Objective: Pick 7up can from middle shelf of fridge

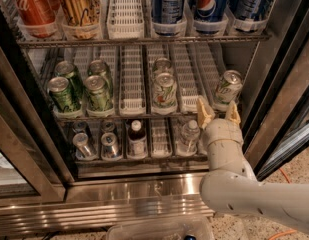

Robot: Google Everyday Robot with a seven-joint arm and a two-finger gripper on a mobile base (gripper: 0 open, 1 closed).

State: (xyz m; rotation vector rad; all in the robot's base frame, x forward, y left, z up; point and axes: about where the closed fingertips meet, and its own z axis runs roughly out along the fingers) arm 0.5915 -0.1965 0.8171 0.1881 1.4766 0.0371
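In the camera view the fridge [119, 199] stands open. On the middle shelf [131, 91] a silvery-white 7up can [228, 86] with green lettering stands slightly tilted in the far-right lane. Two similar pale cans [165, 90] stand one behind the other in the centre lane. My gripper [218, 115] is open at the shelf's front edge, just below and in front of the right-hand 7up can. Its tan fingertips [204, 113] point up on either side of the can's base and hold nothing.
Dark-green cans [63, 94] fill the left lanes of the middle shelf. Red, gold and blue Pepsi cans [211, 4] line the tier above. Small bottles [136, 136] and cans sit on the tier below. The dark door frame [279, 84] stands close on the right of my arm.
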